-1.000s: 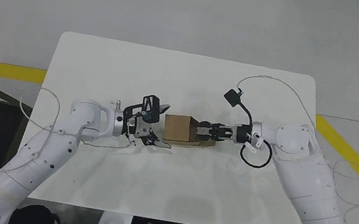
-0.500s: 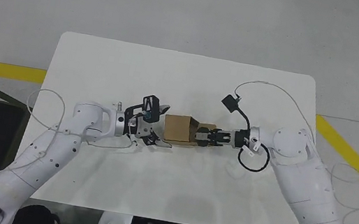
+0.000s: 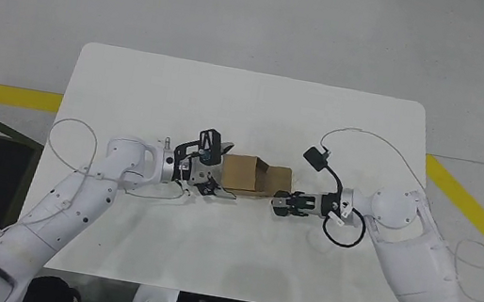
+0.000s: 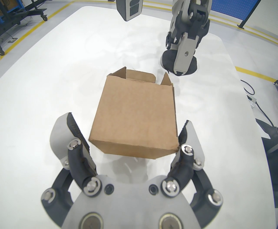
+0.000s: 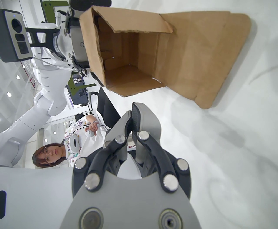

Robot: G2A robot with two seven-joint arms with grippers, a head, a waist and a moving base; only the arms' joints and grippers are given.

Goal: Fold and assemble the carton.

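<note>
The carton (image 3: 241, 174) lies on its side near the middle of the white counter (image 3: 138, 87), between my two arms. Its closed end faces my left tool (image 3: 215, 177) and its open mouth faces my right tool (image 5: 135, 108).

My left tool is spread wide, with one finger on each side of the closed end. One finger (image 4: 186, 138) sits right at the corner of the cardboard (I cannot tell if it truly touches). The other finger (image 4: 72, 132) stands a little apart from the opposite corner. Nothing is clamped.

My right tool is pinched together with nothing between its pads. It hangs well above the counter just beside the open mouth, apart from the cardboard.

The right wrist view looks straight into the brown interior. The flaps at that end are unfolded. The large lid flap (image 5: 206, 54) lies flat on the counter, and a smaller side flap (image 5: 91, 43) stands out from the mouth.
</note>
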